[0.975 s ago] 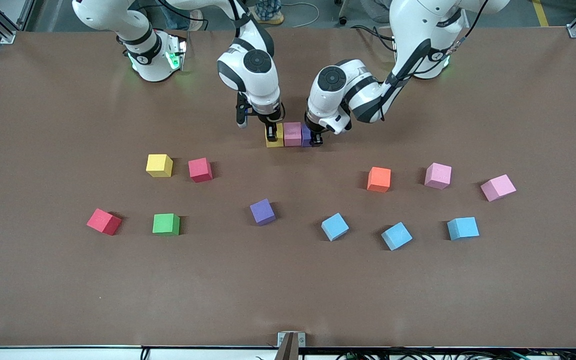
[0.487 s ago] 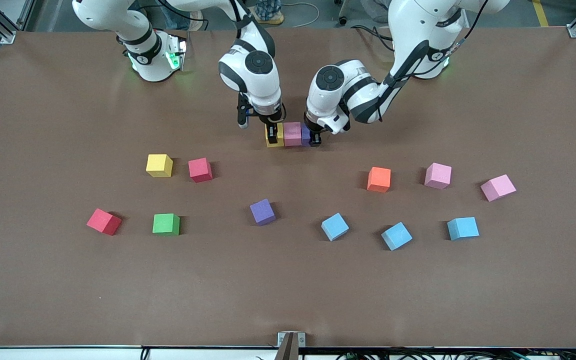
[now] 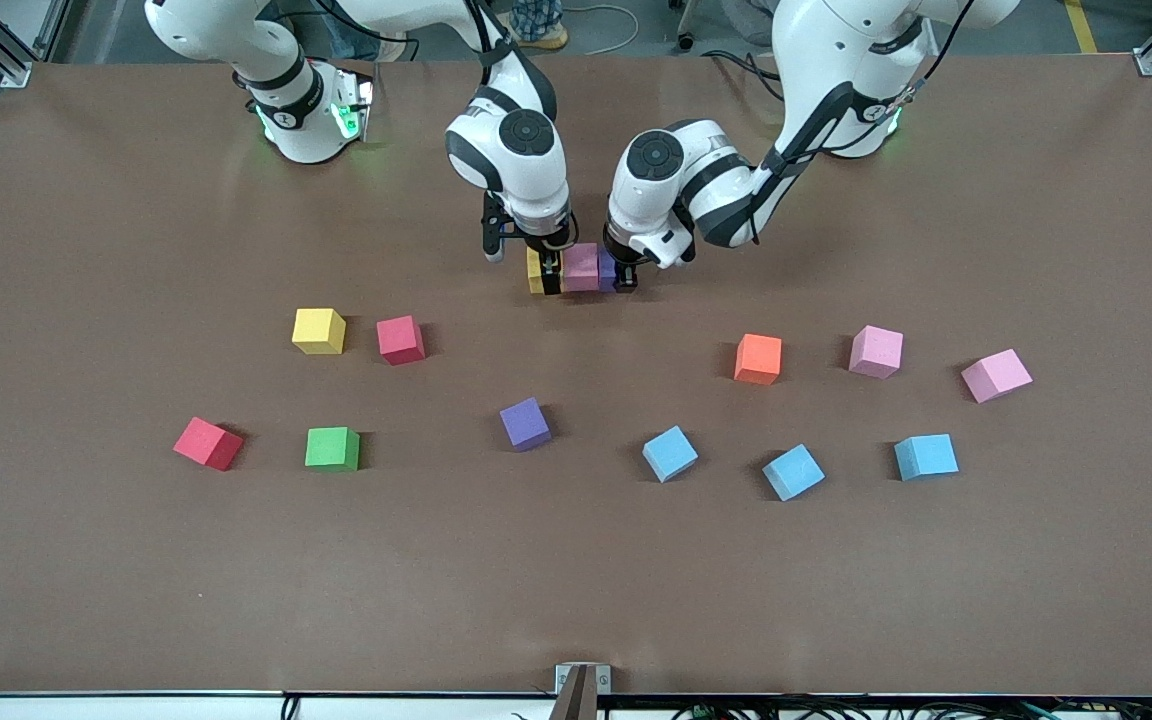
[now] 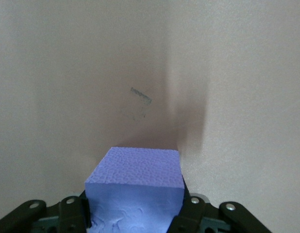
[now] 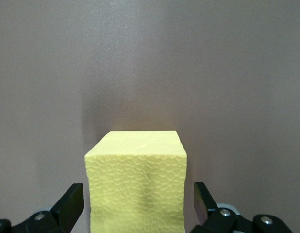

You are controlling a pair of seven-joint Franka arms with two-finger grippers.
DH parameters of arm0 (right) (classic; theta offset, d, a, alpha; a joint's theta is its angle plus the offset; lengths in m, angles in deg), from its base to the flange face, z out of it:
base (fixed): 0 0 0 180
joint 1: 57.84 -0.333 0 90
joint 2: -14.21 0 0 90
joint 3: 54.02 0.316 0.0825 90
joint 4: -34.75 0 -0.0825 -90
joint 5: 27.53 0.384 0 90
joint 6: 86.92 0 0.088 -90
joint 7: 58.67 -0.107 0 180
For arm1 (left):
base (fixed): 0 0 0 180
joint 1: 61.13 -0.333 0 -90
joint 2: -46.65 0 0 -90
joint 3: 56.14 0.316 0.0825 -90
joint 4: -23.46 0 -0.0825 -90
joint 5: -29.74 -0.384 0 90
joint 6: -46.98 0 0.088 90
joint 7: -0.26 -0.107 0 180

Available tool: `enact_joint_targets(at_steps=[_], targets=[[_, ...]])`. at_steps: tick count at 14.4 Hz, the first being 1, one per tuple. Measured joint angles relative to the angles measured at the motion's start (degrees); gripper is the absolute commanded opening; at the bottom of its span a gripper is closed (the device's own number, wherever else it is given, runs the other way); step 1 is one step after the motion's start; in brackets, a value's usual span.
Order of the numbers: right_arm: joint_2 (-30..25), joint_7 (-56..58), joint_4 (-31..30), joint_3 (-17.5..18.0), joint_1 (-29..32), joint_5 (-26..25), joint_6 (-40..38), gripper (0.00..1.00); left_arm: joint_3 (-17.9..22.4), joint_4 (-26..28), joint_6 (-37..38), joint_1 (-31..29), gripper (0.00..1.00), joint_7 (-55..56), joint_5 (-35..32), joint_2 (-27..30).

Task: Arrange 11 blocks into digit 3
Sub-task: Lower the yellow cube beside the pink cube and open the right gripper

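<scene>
Front view: both claws are down at a short row of three cubes close to the arm bases, with wide bare worktop [image 3: 576, 580] between that row and the edge nearest the camera. The row's long axis runs from the right arm's end toward the left arm's end: yellow cube [image 3: 534, 271], pink cube [image 3: 581, 267], purple cube [image 3: 607, 271], touching side by side. The right claw [image 3: 543, 268] straddles the yellow cube; in the right wrist view its fingers [image 5: 68, 206] stand clear of the cube's sides with a gap at each side, so it grips nothing. The left claw [image 3: 624, 274] is closed on the purple cube, whose sides meet the fingers [image 4: 191, 209] in the left wrist view. Both claws hide much of the two end cubes from the front camera.

The loose cubes lie nearer the camera than the claws, well apart from one another. Toward the right arm's end: a second yellow cube [image 3: 318, 331], two red cubes [image 3: 400, 340] [image 3: 207, 443], a green cube [image 3: 332, 448]. Around the middle: a second purple cube [image 3: 524, 423]. Toward the left arm's end: an orange cube [image 3: 758, 358], two pink cubes [image 3: 876, 351] [image 3: 996, 375], three light blue cubes [image 3: 670, 453] [image 3: 793, 472] [image 3: 926, 456]. Several of these sit turned at an angle to the row.
</scene>
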Motion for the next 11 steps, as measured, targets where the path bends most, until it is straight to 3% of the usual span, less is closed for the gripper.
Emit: enact_joint_targets(at_steps=[3, 4, 5, 11], targets=[[-0.02, 0.18, 0.25, -0.01, 0.00, 0.00, -0.68, 1.00, 0.00, -0.07, 0.01, 0.01, 0.67, -0.15, 0.00, -0.04], [-0.08, 0.19, 0.37, -0.02, 0.00, 0.00, -1.10, 1.00, 0.00, -0.13, 0.01, 0.02, 0.80, -0.20, -0.01, -0.07], [-0.24, 0.24, 0.55, -0.05, 0.00, 0.00, -1.58, 1.00, 0.00, -0.25, 0.08, 0.02, 1.00, -0.33, -0.01, -0.15], [-3.56, 1.94, 1.12, -0.52, 0.01, 0.00, -7.55, 1.00, -0.01, -2.83, 3.83, 0.16, 1.00, -1.90, -0.14, -0.52]])
